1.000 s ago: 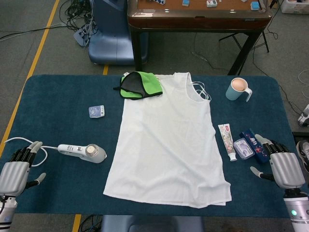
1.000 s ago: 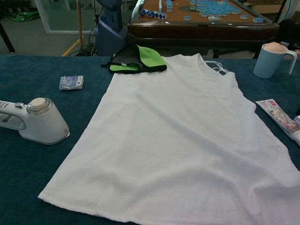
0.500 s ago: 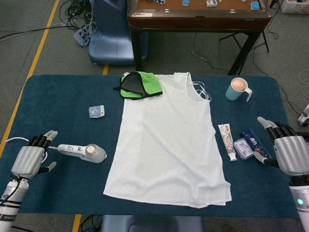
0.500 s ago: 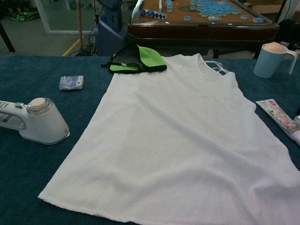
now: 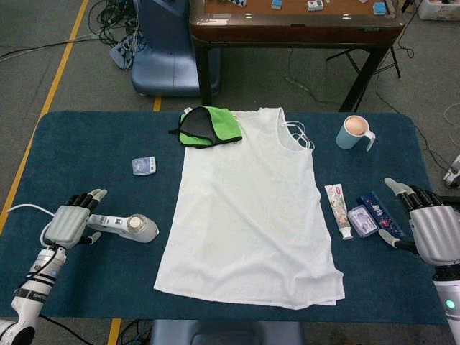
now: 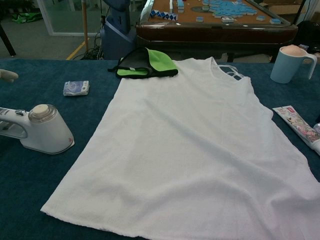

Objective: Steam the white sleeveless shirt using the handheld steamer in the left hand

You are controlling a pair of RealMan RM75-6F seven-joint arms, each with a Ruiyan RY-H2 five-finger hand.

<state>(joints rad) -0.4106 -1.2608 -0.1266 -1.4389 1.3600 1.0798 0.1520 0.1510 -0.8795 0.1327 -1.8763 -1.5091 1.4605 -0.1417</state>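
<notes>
The white sleeveless shirt [image 5: 251, 208] lies flat in the middle of the blue table, also filling the chest view [image 6: 195, 150]. The white handheld steamer [image 5: 129, 226] lies on its side left of the shirt, its head toward the cloth [image 6: 42, 130]. My left hand [image 5: 68, 223] hovers over the steamer's handle end with fingers spread, holding nothing; only a fingertip [image 6: 7, 75] shows in the chest view. My right hand [image 5: 431, 226] is open at the table's right edge, beside small packets.
A green and black cap [image 5: 210, 126] lies on the shirt's top left corner. A blue mug [image 5: 355, 132], a toothpaste tube [image 5: 336, 208] and small packets [image 5: 370, 215] sit at the right. A small packet [image 5: 144, 166] lies left of the shirt. A wooden table [image 5: 295, 21] stands behind.
My left hand has moved forward and right from the table's near left corner to the steamer's handle. My right hand rose slightly along the right edge. The steamer and shirt stayed put.
</notes>
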